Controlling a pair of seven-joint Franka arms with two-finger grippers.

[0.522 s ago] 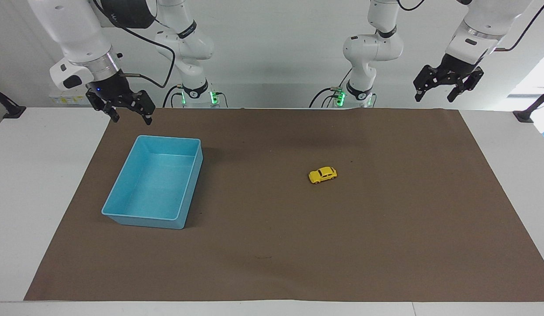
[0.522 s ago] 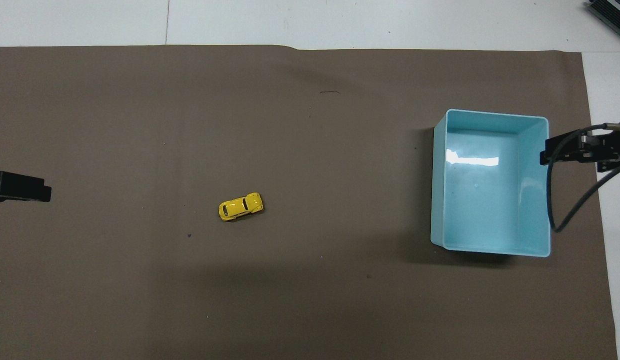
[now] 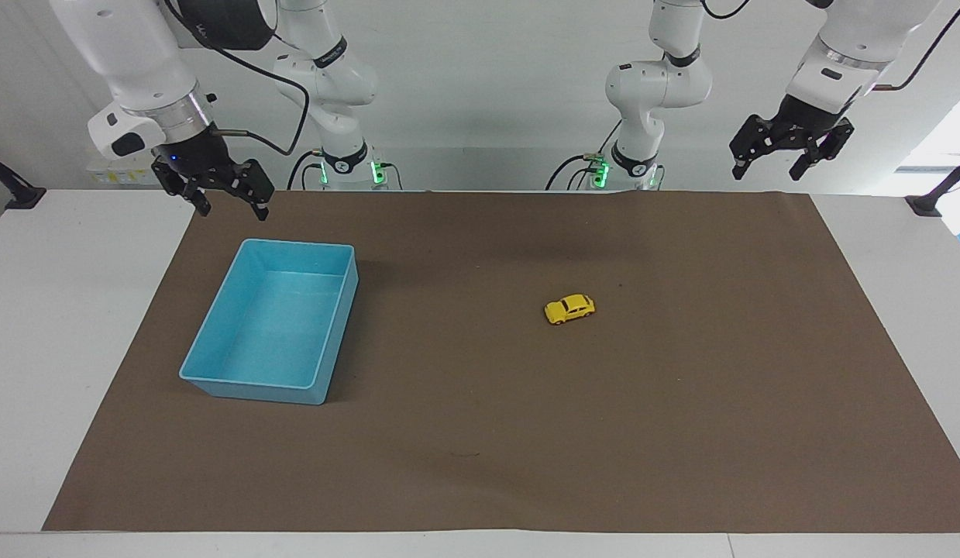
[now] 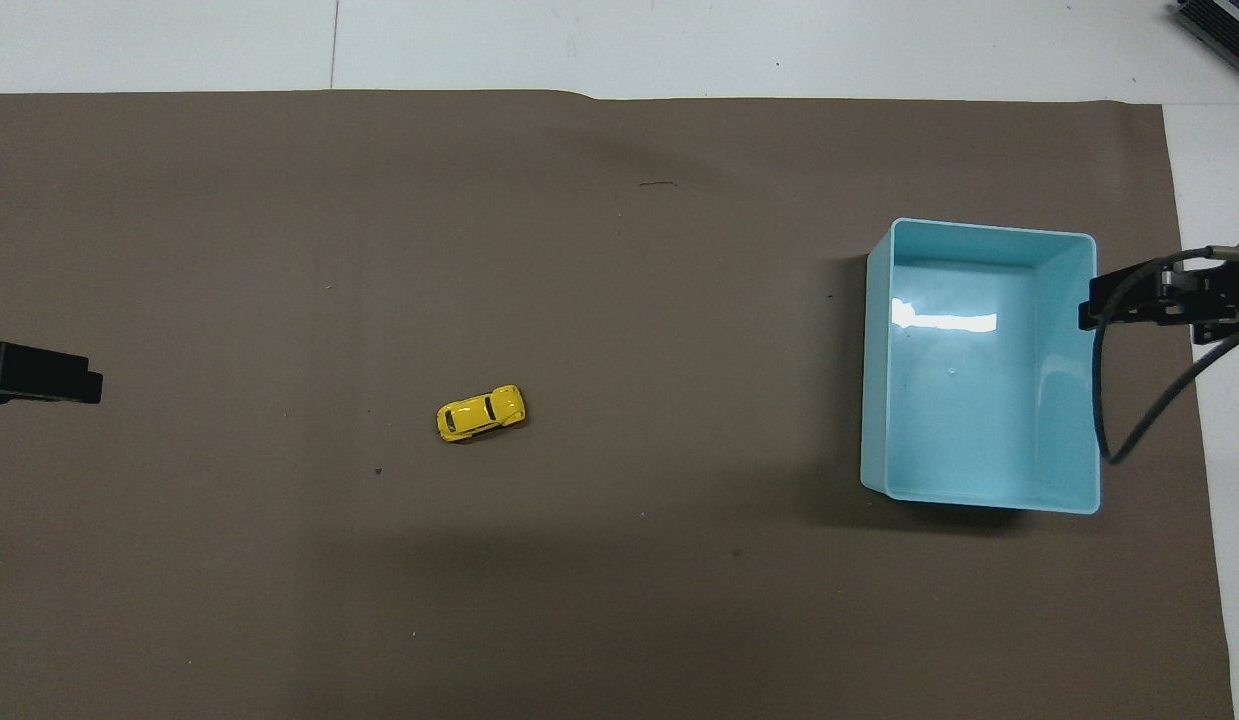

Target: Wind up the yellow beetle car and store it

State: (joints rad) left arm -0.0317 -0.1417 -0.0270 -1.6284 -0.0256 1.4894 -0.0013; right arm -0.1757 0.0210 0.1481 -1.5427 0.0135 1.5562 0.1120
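The yellow beetle car (image 3: 569, 309) (image 4: 482, 412) stands on its wheels on the brown mat, toward the left arm's end of the table, alone and untouched. My left gripper (image 3: 785, 159) hangs open high over the mat at that end; only a black tip (image 4: 39, 373) of it shows in the overhead view. My right gripper (image 3: 229, 198) (image 4: 1149, 300) hangs open in the air at the right arm's end, just past the rim of the light blue bin. Both grippers hold nothing.
An empty light blue bin (image 3: 213, 384) (image 4: 1079, 400) stands on the brown mat (image 3: 480, 434) toward the right arm's end. White table (image 3: 69, 310) borders the mat on both ends. Black clamp stands (image 3: 15, 194) sit at the table's corners nearest the robots.
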